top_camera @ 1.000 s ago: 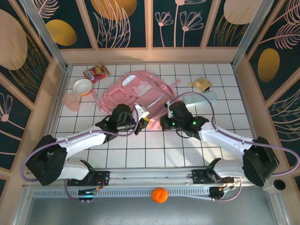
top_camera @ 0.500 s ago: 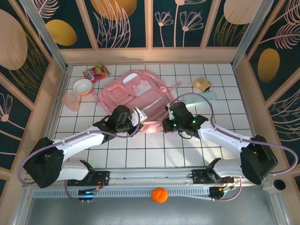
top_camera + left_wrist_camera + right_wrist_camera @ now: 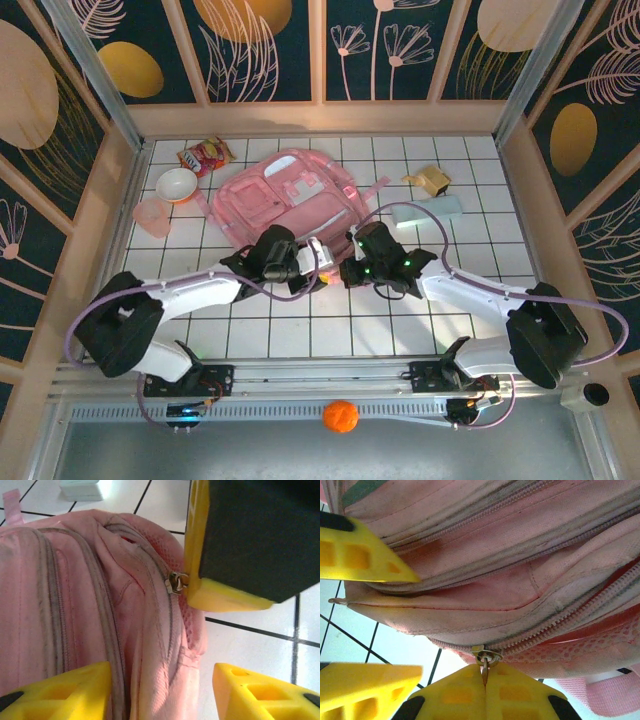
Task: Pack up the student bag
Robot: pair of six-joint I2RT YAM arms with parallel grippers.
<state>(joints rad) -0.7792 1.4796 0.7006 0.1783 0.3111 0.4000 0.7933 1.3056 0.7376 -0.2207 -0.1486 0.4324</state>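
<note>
The student bag (image 3: 285, 195) is a light-pink backpack lying flat at the back middle of the tiled table. Both grippers meet at its near edge. My right gripper (image 3: 485, 672) is shut on the metal zipper pull (image 3: 485, 657) of a side zipper; the same pull (image 3: 176, 582) shows against the right gripper's yellow finger in the left wrist view. My left gripper (image 3: 162, 685) is open, its yellow fingers (image 3: 60, 687) straddling the bag's pink fabric edge (image 3: 150, 645) just left of the pull. From above, the left gripper (image 3: 318, 262) and right gripper (image 3: 345, 268) sit almost touching.
A white bowl with an orange rim (image 3: 177, 184), a pink cup (image 3: 152, 216) and a snack packet (image 3: 204, 154) lie at the back left. A tan object (image 3: 428, 180) and a pale teal box (image 3: 425, 212) lie at the back right. An orange ball (image 3: 340, 415) rests on the front rail.
My left gripper has shifted slightly right along the bag's near edge and still stands beside the right gripper. The right gripper has shifted slightly toward the front at the zipper.
</note>
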